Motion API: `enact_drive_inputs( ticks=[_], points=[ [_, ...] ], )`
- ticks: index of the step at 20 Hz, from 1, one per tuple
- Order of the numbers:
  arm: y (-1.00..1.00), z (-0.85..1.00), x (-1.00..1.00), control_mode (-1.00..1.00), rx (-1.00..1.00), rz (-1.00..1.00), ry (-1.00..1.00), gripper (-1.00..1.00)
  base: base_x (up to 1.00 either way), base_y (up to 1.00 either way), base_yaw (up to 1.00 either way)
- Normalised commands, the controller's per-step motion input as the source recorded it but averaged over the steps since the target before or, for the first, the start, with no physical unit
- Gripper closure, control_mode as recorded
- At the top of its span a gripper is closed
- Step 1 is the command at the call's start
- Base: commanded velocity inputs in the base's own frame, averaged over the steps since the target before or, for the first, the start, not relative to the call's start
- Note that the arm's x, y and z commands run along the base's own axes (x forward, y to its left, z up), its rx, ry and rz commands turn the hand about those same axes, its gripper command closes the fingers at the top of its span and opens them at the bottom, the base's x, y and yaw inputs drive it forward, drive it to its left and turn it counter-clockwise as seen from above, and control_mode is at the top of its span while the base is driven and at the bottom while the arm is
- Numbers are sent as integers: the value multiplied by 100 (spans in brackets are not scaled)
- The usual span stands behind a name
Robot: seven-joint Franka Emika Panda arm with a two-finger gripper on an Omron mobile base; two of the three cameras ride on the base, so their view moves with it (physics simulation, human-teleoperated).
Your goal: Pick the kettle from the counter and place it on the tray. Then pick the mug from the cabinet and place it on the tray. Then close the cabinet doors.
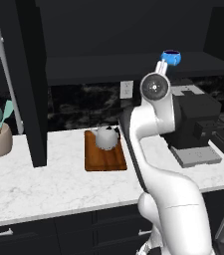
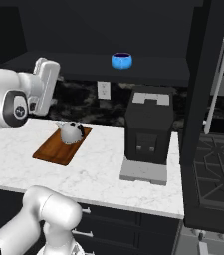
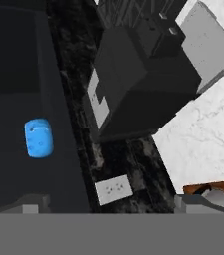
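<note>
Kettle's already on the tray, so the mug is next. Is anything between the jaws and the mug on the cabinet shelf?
Nothing visible blocks it. The blue mug stands alone on the open cabinet shelf, doors swung aside. The open gripper is apart from it, and the coffee machine sits lower, on the counter.

A glossy white arm (image 1: 170, 199) of rounded, bulbous links, with dark grey joint seams and round end caps.

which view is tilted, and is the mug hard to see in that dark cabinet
Hand view is rolled: the coffee machine hangs slantwise. Both base views are level. The cabinet is near black, but the mug stands out bright blue in all three views.
</note>
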Motion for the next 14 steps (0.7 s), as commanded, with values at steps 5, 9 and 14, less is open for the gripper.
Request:
enact_drive_inputs(
  ticks=[5,9,14],
  points=[
    [-9,23,44,-100,-41,0,30,-100,0,0,0],
    [-42,-1,76,-100,-55,2,29,-100,0,0,0],
    [-73,-15,80,-100,-48,13,15,-100,0,0,0]
  ],
)
